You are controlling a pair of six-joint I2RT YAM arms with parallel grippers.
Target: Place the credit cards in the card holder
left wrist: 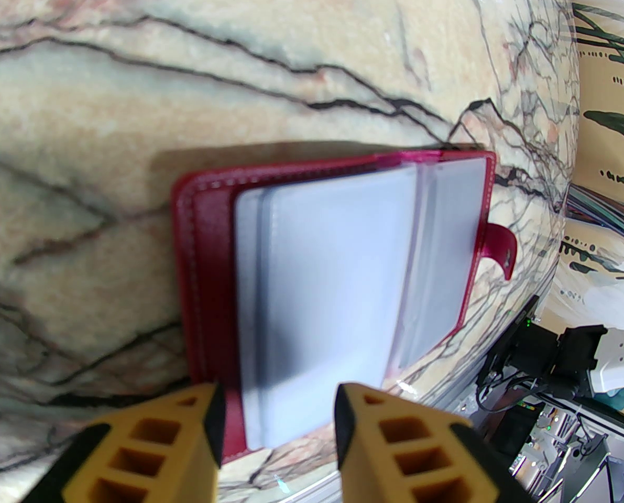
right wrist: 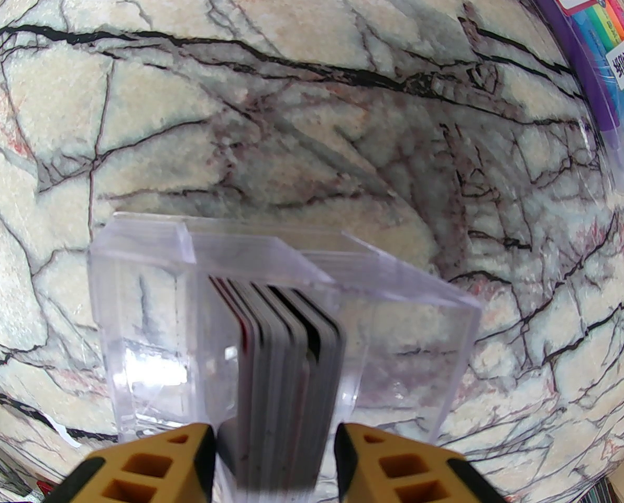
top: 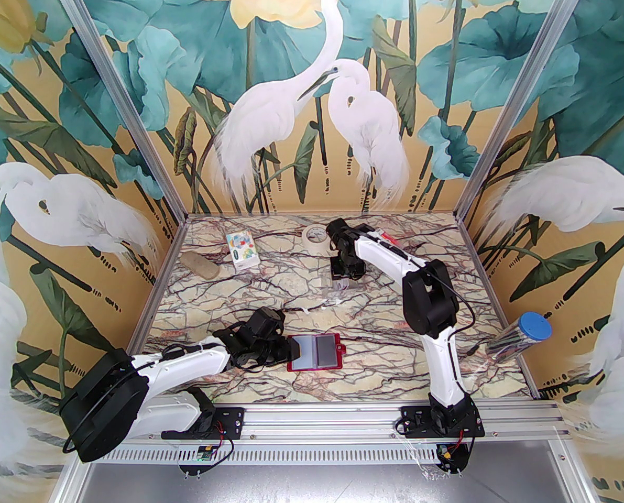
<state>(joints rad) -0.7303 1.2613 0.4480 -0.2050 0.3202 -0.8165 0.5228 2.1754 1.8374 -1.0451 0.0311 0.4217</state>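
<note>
The card holder (top: 317, 352) lies open on the marble table, dark red with pale grey-blue pockets (left wrist: 332, 281) and a snap tab on its right side. My left gripper (top: 292, 351) sits at its left edge. In the left wrist view the left gripper (left wrist: 277, 427) is open, its yellow fingers (left wrist: 196, 438) on either side of the holder's near edge. Several credit cards (right wrist: 285, 354) stand on edge in a clear plastic box (right wrist: 149, 302). My right gripper (right wrist: 275, 454) is open with its fingers on either side of the stack, and in the top view the right gripper (top: 340, 280) hangs over the box.
A rainbow-striped packet (right wrist: 610, 71) lies right of the box. At the back of the table are a tape roll (top: 314, 237), a colourful small box (top: 242, 249) and a beige lump (top: 201, 266). A clear tube with a blue cap (top: 521, 333) lies at the right edge.
</note>
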